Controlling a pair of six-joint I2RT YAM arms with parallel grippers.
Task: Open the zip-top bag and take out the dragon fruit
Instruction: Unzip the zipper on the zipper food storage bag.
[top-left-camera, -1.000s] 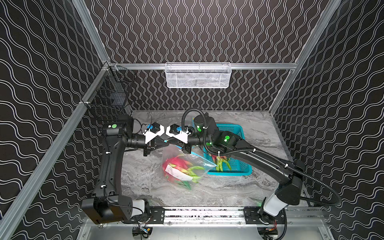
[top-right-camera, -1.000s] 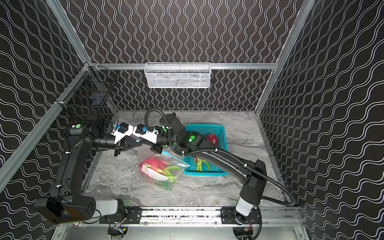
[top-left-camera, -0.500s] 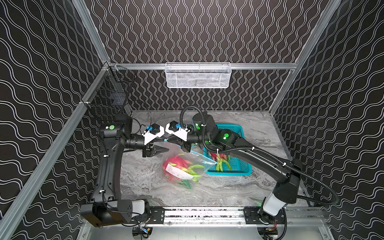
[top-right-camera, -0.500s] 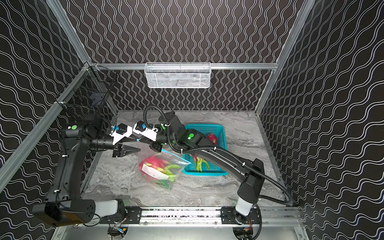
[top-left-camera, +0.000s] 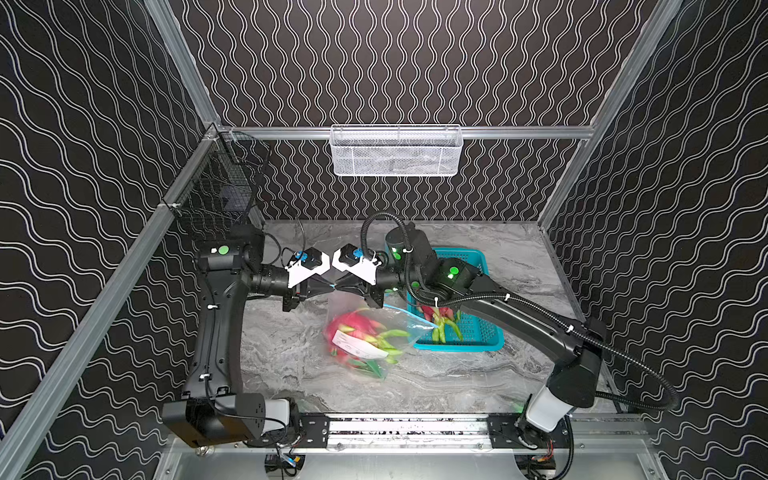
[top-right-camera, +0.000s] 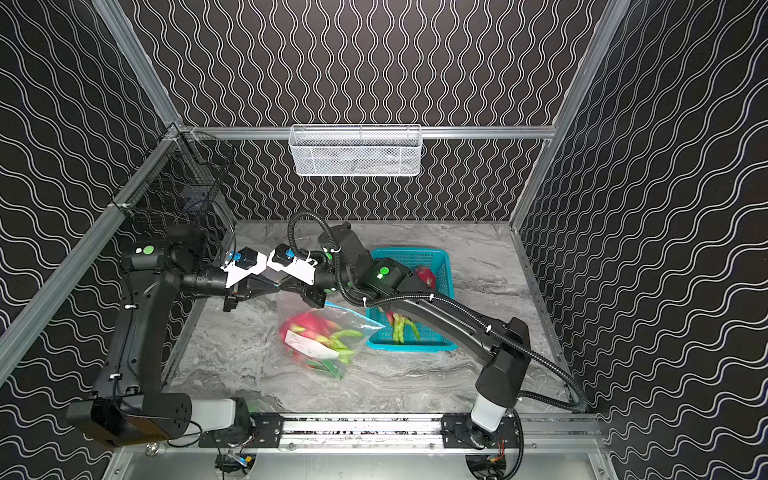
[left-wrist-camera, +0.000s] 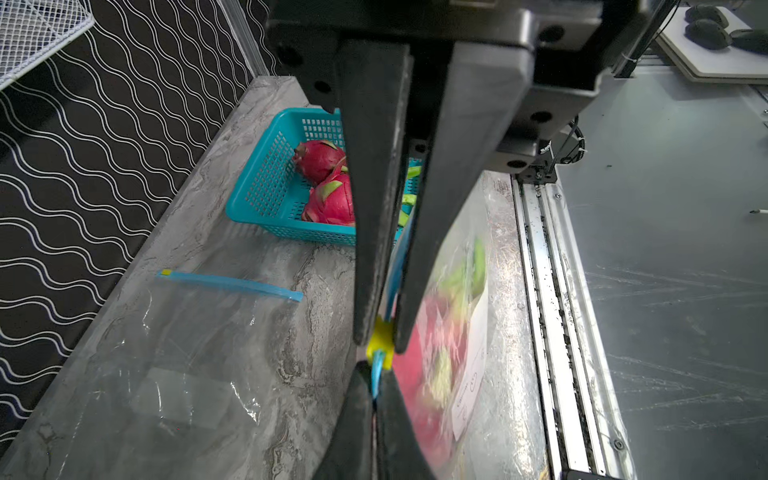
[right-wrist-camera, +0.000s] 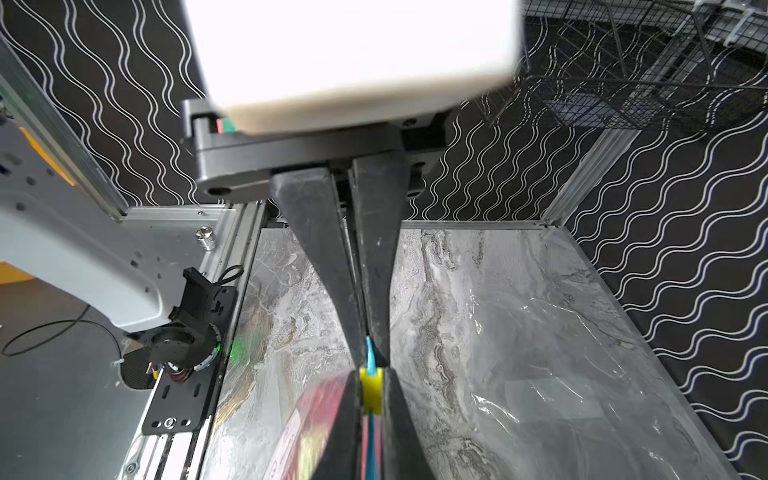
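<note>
Zip-top bag (top-left-camera: 365, 341): clear plastic with a blue zip strip (top-left-camera: 409, 316) along its top edge and a white printed label on the upturned side. It hangs by one end of that strip, raised over the middle of the bench (top-left-camera: 291, 357), just beside the teal basket (top-left-camera: 457, 345). The lower end is blurred, so I cannot tell whether it touches the bench.

Dragon fruit (top-left-camera: 351, 326): inside the bag. It has magenta skin and green-tipped scales, and it fills most of the pouch.

Left fingers (top-left-camera: 316, 286): narrow, pinching the blue zip strip right beside the yellow slider (left-wrist-camera: 380, 341). Right fingers (top-left-camera: 354, 286): narrow, clamped on the yellow slider itself. The two sets meet tip to tip. I cannot tell whether the zip is parted.

The basket holds two loose dragon fruits (left-wrist-camera: 322, 160), which touch each other. A second bag (left-wrist-camera: 187, 361), clear and flat, lies on the bench near the back wall.

Bench: grey marbled top. The walls are black with white wavy lines, set in an aluminium frame. A white mesh tray (top-left-camera: 395, 151) hangs on the back bar and a black wire basket (top-left-camera: 220, 195) on the left bar. Both arm bases sit on a front rail (top-left-camera: 415, 428).
</note>
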